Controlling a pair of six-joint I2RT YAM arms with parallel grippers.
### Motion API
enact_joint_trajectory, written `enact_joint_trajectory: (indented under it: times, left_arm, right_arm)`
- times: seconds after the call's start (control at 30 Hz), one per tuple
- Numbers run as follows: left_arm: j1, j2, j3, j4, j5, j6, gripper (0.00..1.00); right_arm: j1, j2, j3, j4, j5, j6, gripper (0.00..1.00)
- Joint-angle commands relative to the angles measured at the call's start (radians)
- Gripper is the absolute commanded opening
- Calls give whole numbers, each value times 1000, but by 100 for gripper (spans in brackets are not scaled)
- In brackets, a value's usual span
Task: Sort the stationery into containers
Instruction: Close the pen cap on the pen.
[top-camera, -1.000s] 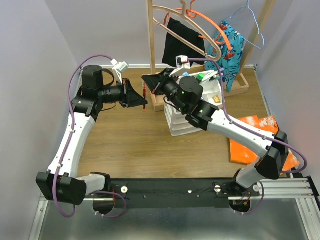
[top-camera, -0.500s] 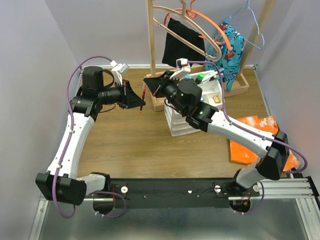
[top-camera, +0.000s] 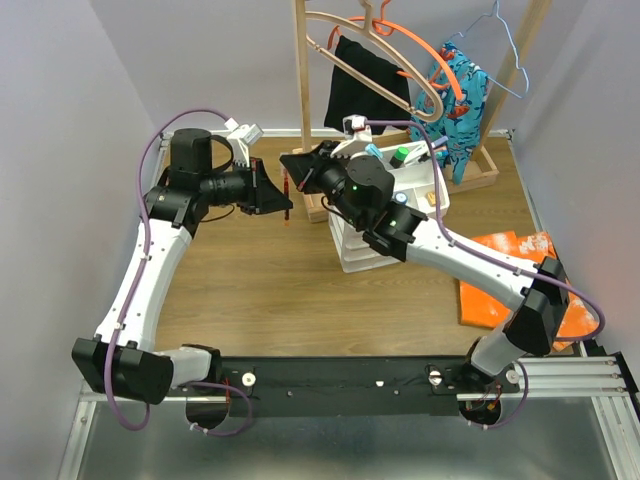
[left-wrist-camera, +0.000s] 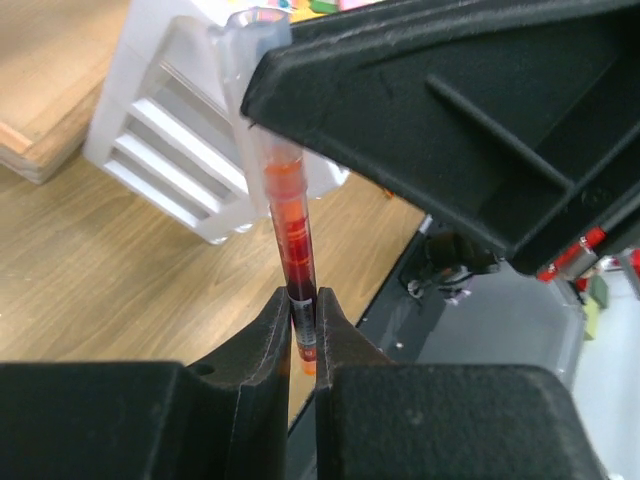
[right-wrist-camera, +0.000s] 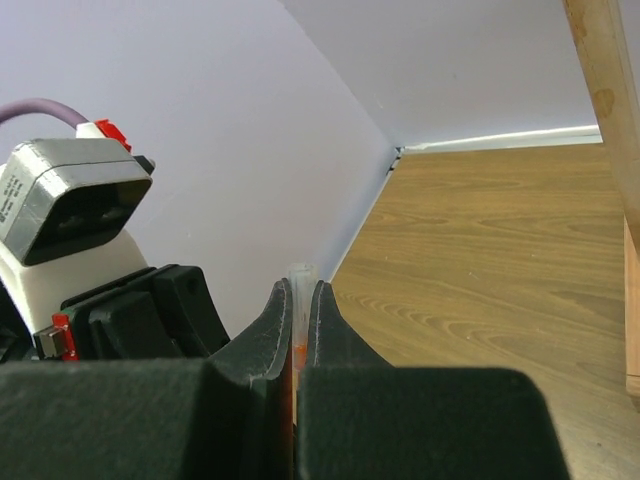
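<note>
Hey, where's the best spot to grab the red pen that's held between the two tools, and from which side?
Probably mid-barrel on the red pen, coming side-on, jaws across its thin round shaft. The left tool pinches the dark end and the right tool the clear cap, so only the middle is free.

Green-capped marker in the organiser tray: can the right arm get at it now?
Probably not yet: the right gripper is shut on the red pen, which the left gripper also clamps. It must release first.

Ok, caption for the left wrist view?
Left end effector and right end effector both pinch one red pen, white drawer organiser behind.
</note>
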Motion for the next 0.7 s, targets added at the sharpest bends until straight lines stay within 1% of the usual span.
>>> enact_joint_trajectory:
  times: [0.0, 0.07, 0.13, 0.3, 0.47, 0.53, 0.67]
  left_arm:
    - [-33, 4, 194, 327, -219, 183, 0]
    - [-65, 6, 208, 273, -297, 226, 0]
    - [-76, 11, 219, 255, -350, 249, 0]
    - [-81, 3, 210, 233, -397, 268, 0]
    - [-81, -14, 196, 242, -338, 257, 0]
    - [-79, -29, 179, 245, -281, 249, 0]
    - [-79, -77, 131, 230, -187, 263, 0]
  right_arm:
    - [126, 103, -55, -513, -178, 43, 1]
    - [126, 103, -49, -531, -163, 63, 1]
    - [126, 98, -42, -557, -146, 77, 1]
    - [126, 74, -62, -541, -135, 71, 1]
    - [126, 31, -98, -465, -150, 13, 1]
    - [125, 16, -111, -449, -137, 7, 1]
    - [122, -26, -131, -419, -123, -64, 1]
